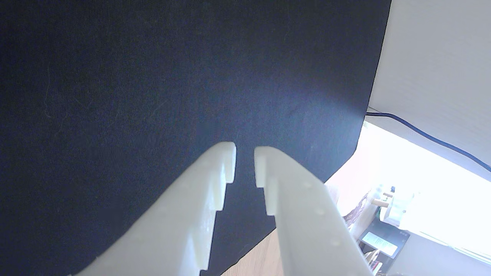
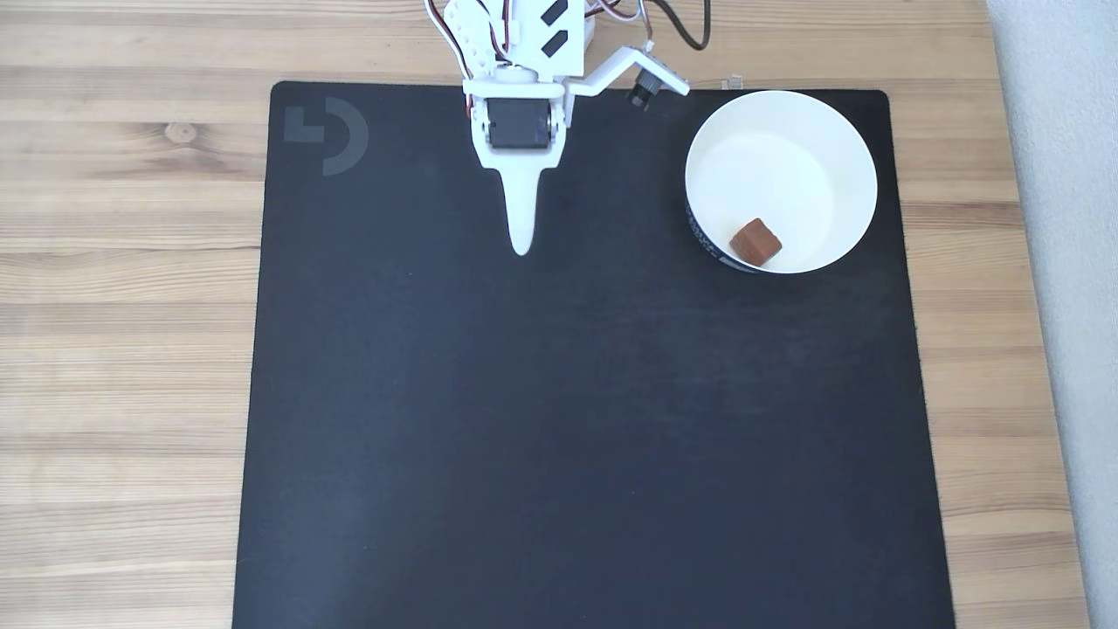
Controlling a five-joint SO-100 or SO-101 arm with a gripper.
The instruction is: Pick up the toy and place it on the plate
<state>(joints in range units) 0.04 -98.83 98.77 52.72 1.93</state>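
In the wrist view your gripper (image 1: 245, 153) comes in from the bottom edge, its two white fingers (image 1: 215, 172) held a narrow gap apart with nothing between them. Behind them lies the dark mat (image 1: 153, 96), bare under the tips. Past the mat's right edge you see a pale surface (image 1: 441, 57) crossed by a dark cable (image 1: 422, 134), and below that a bright, washed-out area with clutter too blurred to name. A strip of wooden table (image 1: 257, 260) shows between the fingers at the bottom. In the fixed view you look down on the table (image 2: 122, 306), with the mat (image 2: 568, 437) covering most of it and a faint grey logo (image 2: 327, 135) in its far left corner. The gripper (image 2: 521, 249) hangs over the far middle of the mat, pointing toward the near edge; from here the fingers look like one white point, so this view does not tell you the gap. The arm's white body (image 2: 520, 87) and its wires (image 2: 681, 26) sit at the far edge. The plate (image 2: 838, 131) stands on the mat's far right corner, well to the right of the gripper. The toy (image 2: 756, 242) lies inside the plate, against its near left wall. Nothing stands between gripper and plate. A pale strip (image 2: 1066, 262) runs down the right edge.
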